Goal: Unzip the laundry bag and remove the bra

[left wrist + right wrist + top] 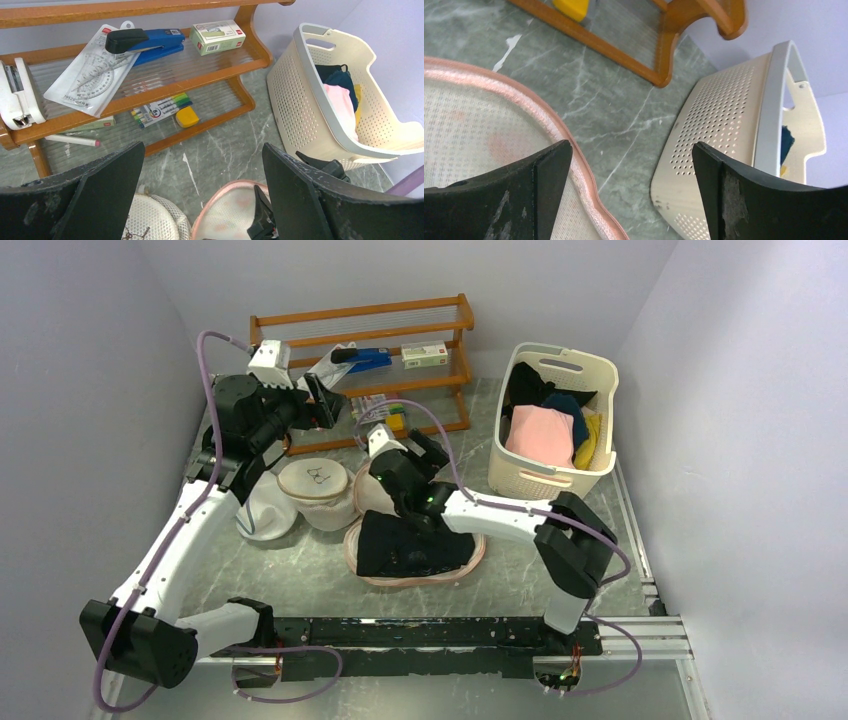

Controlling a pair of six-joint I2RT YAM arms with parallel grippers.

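The laundry bag (420, 578) lies opened out in the middle of the table, its pink trim around a beige inside. A black bra (410, 545) lies on its near half. My right gripper (425, 452) is open and empty, hovering over the bag's far lobe. In the right wrist view (631, 150) its left finger is over the bag's beige mesh (474, 125). My left gripper (325, 400) is open and empty, raised in front of the shelf. In the left wrist view (202, 150) the bag's far lobe (230, 215) shows below it.
Round white mesh bags (315, 490) sit left of the laundry bag, one also in the left wrist view (155, 220). A wooden shelf (370, 335) with stationery stands at the back. A cream laundry basket (555, 475) with clothes stands at the right, close to my right gripper (724, 125).
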